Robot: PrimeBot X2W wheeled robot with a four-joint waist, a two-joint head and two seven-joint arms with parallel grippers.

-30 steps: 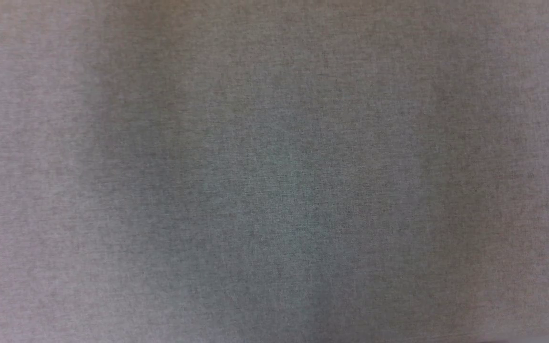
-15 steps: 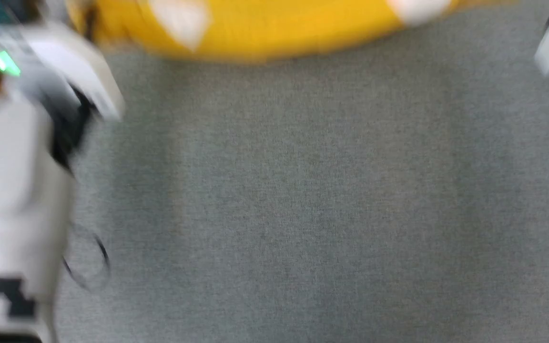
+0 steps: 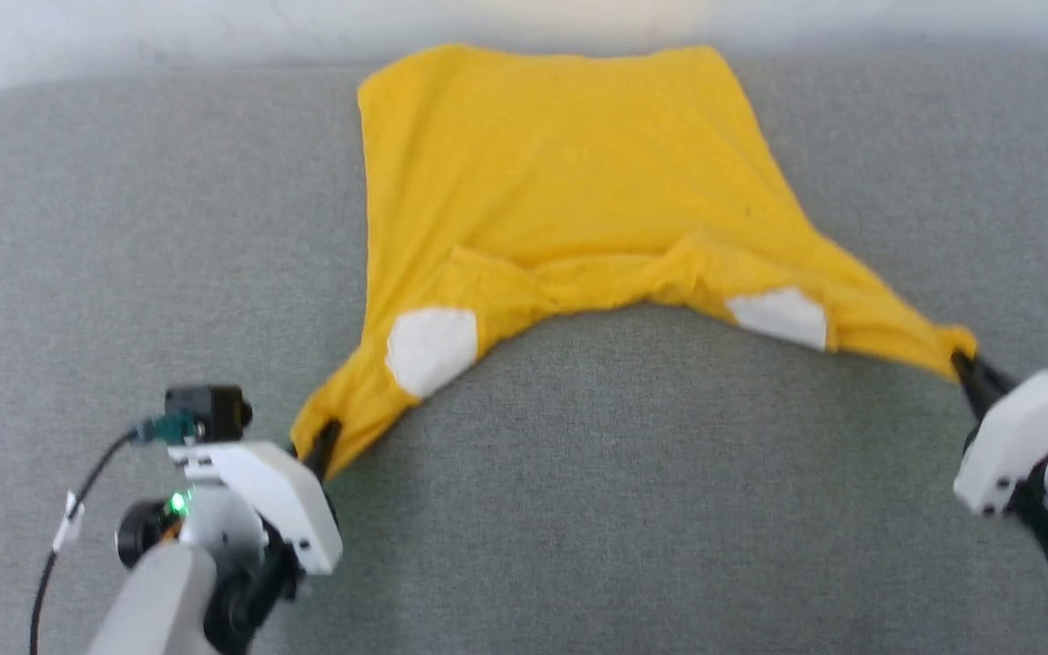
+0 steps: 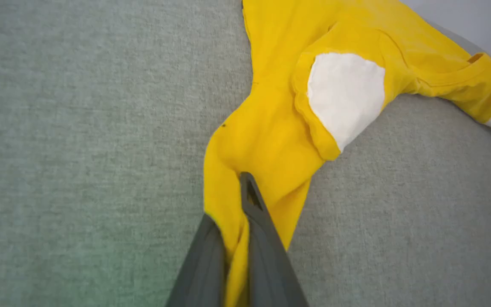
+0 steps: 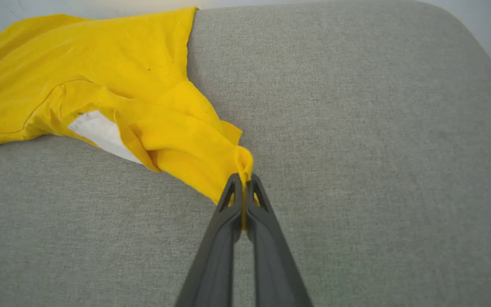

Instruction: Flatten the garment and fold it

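Camera has swung up onto the limp, light garment, left gripper and right gripper fingers clamped on its near corners.

Grey fabric surface, pale wall behind.

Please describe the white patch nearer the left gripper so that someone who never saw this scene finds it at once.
On the grey surface lies a yellow shirt, a corner pinched in each gripper. From the left gripper, follow the cloth to the first white patch. It is broad and rounded, while the other patch, near the right gripper, is a narrower sliver.
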